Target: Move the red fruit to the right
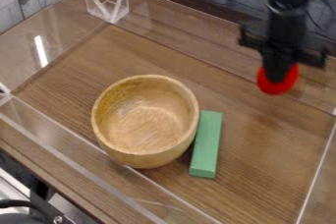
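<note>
We see the jaws pinching the red fruit (pixel 277 80), hanging straight beneath them, right of the bowl (pixel 144 120).

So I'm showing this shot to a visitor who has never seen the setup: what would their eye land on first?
The bright red fruit at the right stands out most, gripped in the black claw that points down over the wooden tabletop. Next is the large wooden bowl in the middle foreground, with the flat green block lying close beside it on its right.
</note>
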Controlling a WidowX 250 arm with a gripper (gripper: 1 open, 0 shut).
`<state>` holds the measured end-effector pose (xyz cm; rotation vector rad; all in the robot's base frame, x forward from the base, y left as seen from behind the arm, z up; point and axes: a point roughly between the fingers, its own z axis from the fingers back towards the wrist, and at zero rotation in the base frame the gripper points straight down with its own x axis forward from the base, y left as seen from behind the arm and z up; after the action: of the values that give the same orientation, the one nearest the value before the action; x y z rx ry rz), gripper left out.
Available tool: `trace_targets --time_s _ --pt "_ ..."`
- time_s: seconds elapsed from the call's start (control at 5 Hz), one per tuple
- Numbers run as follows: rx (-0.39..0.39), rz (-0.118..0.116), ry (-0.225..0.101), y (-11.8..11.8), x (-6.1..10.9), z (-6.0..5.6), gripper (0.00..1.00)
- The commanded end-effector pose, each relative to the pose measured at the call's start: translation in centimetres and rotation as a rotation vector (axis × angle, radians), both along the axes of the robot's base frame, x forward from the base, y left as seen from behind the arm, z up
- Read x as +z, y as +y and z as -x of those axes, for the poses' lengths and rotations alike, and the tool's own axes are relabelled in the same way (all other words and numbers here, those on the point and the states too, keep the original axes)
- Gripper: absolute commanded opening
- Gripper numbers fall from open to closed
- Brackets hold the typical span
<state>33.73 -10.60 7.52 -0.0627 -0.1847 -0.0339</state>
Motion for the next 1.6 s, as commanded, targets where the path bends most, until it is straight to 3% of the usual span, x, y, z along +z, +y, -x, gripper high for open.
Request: trace_targets --time_s 0.0,0.4,0.6,0.8,1.0,1.2,1.4 --pt "-0.028 0.013 -0.071 -1.2 0.5 -2.0 0.0" --pt "-0.12 0.006 -0.055 -1.3 -2.2 -3.0 0.0" --pt "-0.156 0.002 -0.044 -1.8 -2.5 -1.8 1.0" --pt "-0.189 -0.002 -0.034 -2.4 -2.7 -0.5 1.0" --pt "-0.125 0.001 -0.029 -2.0 -3.2 -0.8 0.0" --pt "-0.056 0.004 -0.03 -1.4 -3.6 -1.3 0.0" --pt "-0.047 0.004 -0.021 -1.0 -5.0 -0.9 1.0"
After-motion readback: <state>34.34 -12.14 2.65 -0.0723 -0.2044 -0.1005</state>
